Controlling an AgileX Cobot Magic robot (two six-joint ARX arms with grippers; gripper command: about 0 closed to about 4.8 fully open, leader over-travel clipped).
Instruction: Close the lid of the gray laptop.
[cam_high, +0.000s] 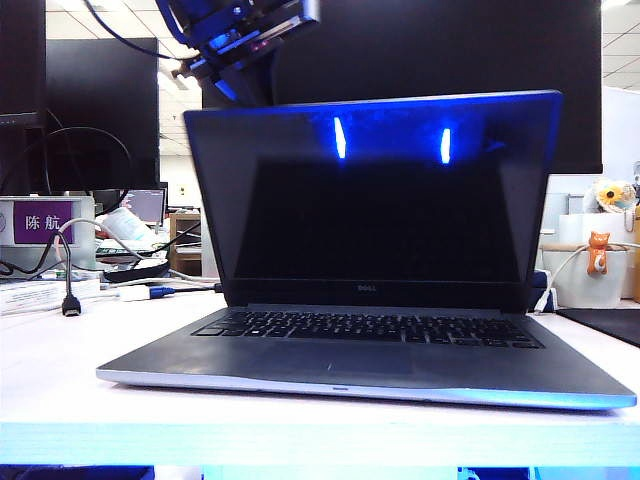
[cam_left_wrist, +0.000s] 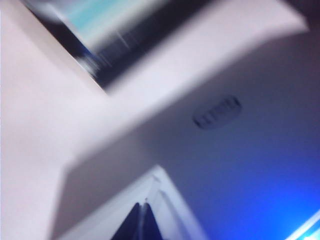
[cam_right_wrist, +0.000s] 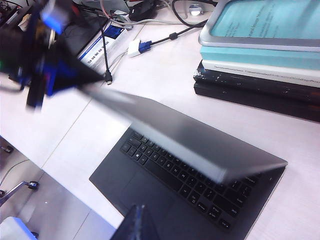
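1. The left hand (cam_high: 235, 45) is seen in the exterior view above and behind the upper left corner of the lid (cam_high: 370, 190), at its top edge. Whether contact is made cannot be told.
2. In the left wrist view, heavily blurred, the left hand's fingers (cam_left_wrist: 141, 222) are seen drawn together to a narrow point, with no gap between them and nothing gripped. They are held over the gray outer face of the lid (cam_left_wrist: 240, 150), where a round logo (cam_left_wrist: 217, 112) is made out.
3. In the right wrist view the left hand (cam_right_wrist: 42, 60) appears as a blurred black-and-blue mass at the far corner of the lid (cam_right_wrist: 200, 140).
4. The right hand (cam_right_wrist: 135, 225) is shown only as a dark tip at the edge of its own wrist view, high above the front of the laptop. It is fully shut on nothing.
5. The gray laptop (cam_high: 370, 365) is set open on the white bench (cam_high: 60, 380), keyboard and trackpad toward the exterior camera. The lid is raised; its dark screen carries two blue-white reflections.
6. From the right wrist view the lid is seen tilted over the keyboard (cam_right_wrist: 180, 175), not yet shut.
7. Behind the laptop a stack of books (cam_right_wrist: 260, 65) is noted on the bench, with cables (cam_right_wrist: 150, 45) beside it.
8. A black monitor (cam_high: 100, 110) is seen at the left rear, and a small orange figurine (cam_high: 598, 252) at the right rear.
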